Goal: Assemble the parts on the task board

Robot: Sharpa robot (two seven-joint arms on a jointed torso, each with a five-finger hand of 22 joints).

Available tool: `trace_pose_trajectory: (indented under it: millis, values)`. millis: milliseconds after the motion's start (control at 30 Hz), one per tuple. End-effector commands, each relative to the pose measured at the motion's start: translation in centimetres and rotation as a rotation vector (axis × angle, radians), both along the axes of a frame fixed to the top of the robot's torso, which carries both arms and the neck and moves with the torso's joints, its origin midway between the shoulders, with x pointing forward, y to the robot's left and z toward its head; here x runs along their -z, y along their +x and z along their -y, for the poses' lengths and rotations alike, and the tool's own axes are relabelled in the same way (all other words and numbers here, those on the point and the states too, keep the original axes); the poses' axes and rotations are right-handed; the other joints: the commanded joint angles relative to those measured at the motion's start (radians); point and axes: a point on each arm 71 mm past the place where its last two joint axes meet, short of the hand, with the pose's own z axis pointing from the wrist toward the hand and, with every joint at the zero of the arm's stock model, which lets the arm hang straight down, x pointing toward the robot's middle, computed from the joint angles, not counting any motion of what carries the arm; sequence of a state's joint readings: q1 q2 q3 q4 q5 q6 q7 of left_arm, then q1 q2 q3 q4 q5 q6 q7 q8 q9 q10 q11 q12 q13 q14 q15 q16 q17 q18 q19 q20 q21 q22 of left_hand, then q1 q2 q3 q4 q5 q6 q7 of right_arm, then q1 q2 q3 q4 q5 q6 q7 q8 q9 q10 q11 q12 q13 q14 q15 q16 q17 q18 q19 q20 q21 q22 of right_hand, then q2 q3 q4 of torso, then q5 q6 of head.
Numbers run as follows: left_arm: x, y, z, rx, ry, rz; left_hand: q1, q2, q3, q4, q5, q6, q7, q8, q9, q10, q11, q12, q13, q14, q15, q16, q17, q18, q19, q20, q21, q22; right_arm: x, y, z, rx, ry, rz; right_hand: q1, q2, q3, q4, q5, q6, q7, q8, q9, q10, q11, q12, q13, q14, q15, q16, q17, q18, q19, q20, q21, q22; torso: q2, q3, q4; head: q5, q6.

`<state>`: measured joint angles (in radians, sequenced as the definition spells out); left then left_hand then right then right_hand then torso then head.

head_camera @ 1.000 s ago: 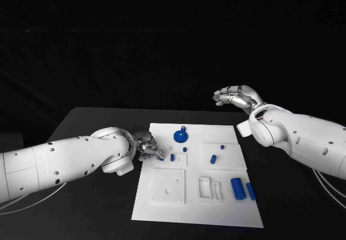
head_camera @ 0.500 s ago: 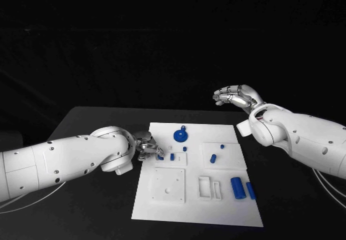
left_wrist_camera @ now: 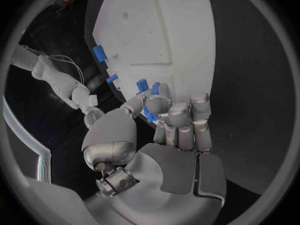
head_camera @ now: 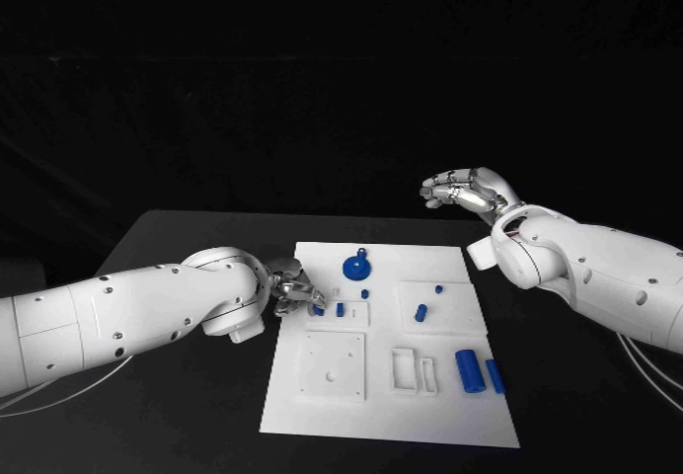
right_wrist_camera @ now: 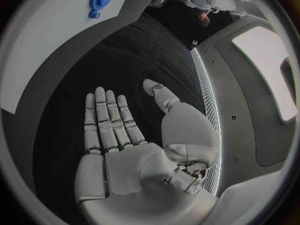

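- Fingers (left_wrist_camera: 178, 122) of my left hand (head_camera: 292, 292) were curled together over the left part of the flat white plastic task board (head_camera: 328, 415), and pinched a small blue plastic part (left_wrist_camera: 150, 116) between thumb and fingertips.
- That pinched blue piece sat just beside one short blue peg (head_camera: 341, 309) that stood in a raised white square block (head_camera: 344, 314) on the board.
- My right hand (head_camera: 467, 190) hung well above the far right corner of the matte black worktop (head_camera: 186, 237), its fingers straight, side by side and holding nothing in the wrist view (right_wrist_camera: 109, 122).
- Other parts lay apart on the board: a round blue toothed gear (head_camera: 356, 267) near the far edge, a blue cylinder (head_camera: 467, 370) and a thin blue bar (head_camera: 495, 377) near the right edge.
- I judged the risk to be the pinch itself: the part was small, smooth, hard plastic, and polished metal fingertips could let it twist or slip.
- My curled fingers could also have knocked the standing peg, since they crowded that block closely.
- I could not tell whether the held piece already touched the board.
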<state>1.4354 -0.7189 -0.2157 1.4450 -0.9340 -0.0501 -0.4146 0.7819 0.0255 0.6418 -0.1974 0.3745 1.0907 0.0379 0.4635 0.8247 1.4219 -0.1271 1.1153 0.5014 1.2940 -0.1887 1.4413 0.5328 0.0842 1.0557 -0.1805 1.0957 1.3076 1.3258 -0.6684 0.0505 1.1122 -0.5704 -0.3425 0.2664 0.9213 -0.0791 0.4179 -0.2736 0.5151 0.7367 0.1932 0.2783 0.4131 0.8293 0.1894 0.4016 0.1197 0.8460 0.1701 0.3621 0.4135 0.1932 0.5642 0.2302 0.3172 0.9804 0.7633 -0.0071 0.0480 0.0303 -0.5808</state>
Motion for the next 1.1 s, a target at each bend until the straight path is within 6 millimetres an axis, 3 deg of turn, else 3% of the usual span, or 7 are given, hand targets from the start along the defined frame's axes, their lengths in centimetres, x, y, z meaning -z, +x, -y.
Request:
trace_pose_trajectory:
  millis: [33, 633, 800, 1100]
  values:
    - [1.43, -0.73, 0.54, 0.053, 0.063, -0.074, 0.02, 0.002, 0.002, -0.011, 0.001, 0.181, -0.075, -0.004, 0.002, -0.023, -0.015, 0.007, -0.002, -0.006, 0.001, 0.004, -0.001, 0.011, -0.004, -0.093, 0.007, 0.017, 0.04, -0.02, -0.12, -0.015, 0.0, -0.002, -0.009, 0.003, -0.006, 0.003, 0.004, -0.008, 0.038, 0.005, -0.001, 0.005, 0.004, 0.001, -0.001, 0.0, 0.005, -0.003, -0.001, 0.018, -0.003, 0.003, -0.004, 0.001, 0.0, 0.0004, 0.0001, 0.0, 0.0]
    - [1.2, -0.84, 0.76, 0.083, 0.116, -0.016, 0.043, -0.001, 0.008, -0.036, 0.011, 0.183, -0.075, -0.005, 0.004, -0.023, -0.014, 0.009, -0.004, -0.005, 0.003, 0.006, -0.003, 0.011, -0.004, -0.091, 0.01, 0.016, 0.41, -0.07, -0.11, -0.016, 0.0, -0.008, -0.01, 0.004, -0.006, 0.003, 0.005, -0.009, 0.038, 0.005, -0.002, 0.005, 0.004, 0.001, -0.003, -0.001, 0.005, -0.003, -0.002, 0.018, -0.004, 0.004, -0.004, 0.001, 0.0, -0.0006, 0.0002, 0.0, -0.002]
    - [1.21, -0.91, 0.79, 0.087, 0.118, -0.018, 0.048, 0.0, 0.008, -0.046, 0.065, 0.188, -0.076, -0.005, 0.007, -0.022, -0.015, 0.013, -0.005, -0.003, 0.004, 0.011, -0.003, 0.01, -0.002, -0.09, 0.014, 0.015, 0.43, -0.07, -0.1, -0.016, 0.0, -0.008, -0.01, 0.004, -0.006, 0.003, 0.005, -0.009, 0.039, 0.005, -0.002, 0.005, 0.004, 0.001, -0.003, -0.001, 0.005, -0.003, -0.002, 0.019, -0.004, 0.004, -0.004, 0.002, 0.001, -0.0003, 0.0002, 0.0, -0.003]
    - [1.24, -0.93, 0.76, 0.092, 0.129, -0.02, 0.052, 0.001, 0.007, -0.061, 0.114, 0.192, -0.077, -0.006, 0.009, -0.023, -0.017, 0.02, -0.005, -0.003, 0.004, 0.016, -0.003, 0.011, 0.0, -0.089, 0.017, 0.014, 0.46, -0.08, -0.14, -0.017, 0.0, -0.009, -0.011, 0.004, -0.007, 0.004, 0.005, -0.009, 0.039, 0.005, -0.002, 0.005, 0.004, 0.002, -0.004, -0.001, 0.005, -0.003, -0.003, 0.019, -0.004, 0.004, -0.004, 0.002, 0.0, -0.0008, 0.0012, -0.001, -0.002]
